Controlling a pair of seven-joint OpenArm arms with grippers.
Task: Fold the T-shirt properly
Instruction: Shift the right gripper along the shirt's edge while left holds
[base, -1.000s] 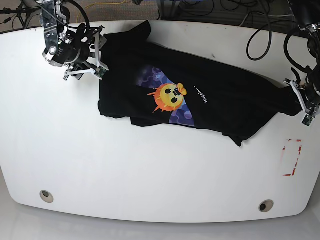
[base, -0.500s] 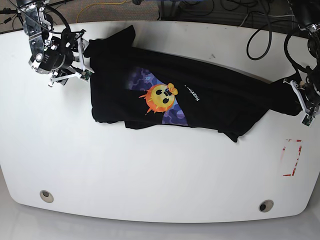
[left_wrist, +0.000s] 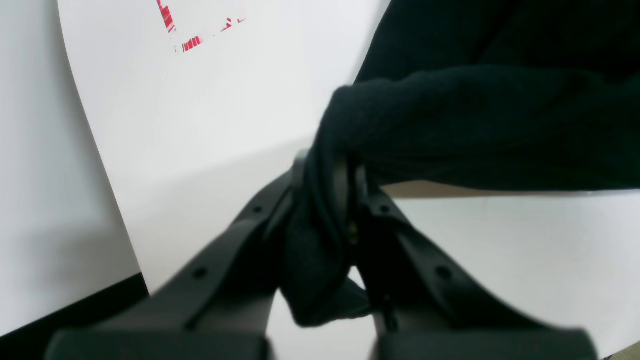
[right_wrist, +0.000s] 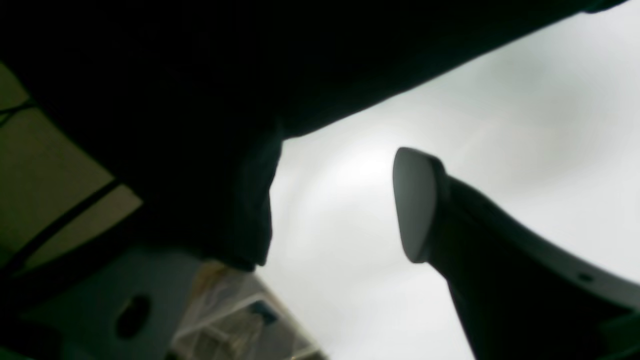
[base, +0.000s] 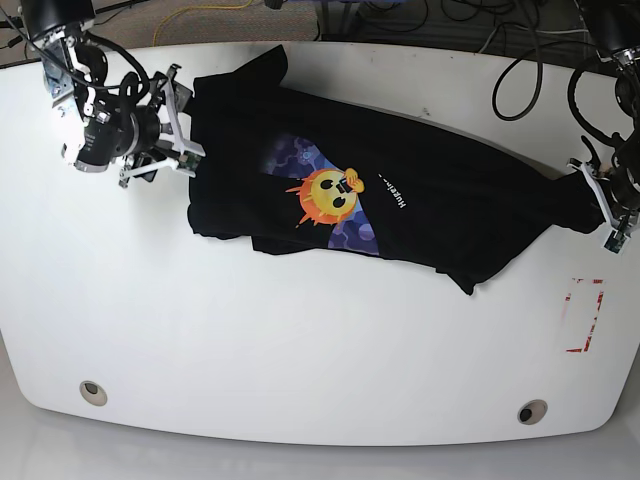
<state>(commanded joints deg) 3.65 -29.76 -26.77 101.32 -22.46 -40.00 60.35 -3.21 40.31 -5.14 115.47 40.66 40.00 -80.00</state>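
Note:
The black T-shirt lies spread across the white table, with its yellow-orange emoji face and purple-blue graphic facing up. My left gripper is at the shirt's right end; in the left wrist view it is shut on a bunched fold of the T-shirt. My right gripper sits at the shirt's left edge. In the right wrist view it stands open. One finger is bare, and the dark cloth of the T-shirt hangs over the other finger.
A red-marked rectangle is on the table near the right edge, also seen beside the left gripper. Two round holes sit near the front edge. Cables trail over the back of the table.
The right arm dragged the shirt's left side leftward, then the shirt slid back a little to the right. The right gripper has turned at the shirt's edge. The left gripper has stayed put.

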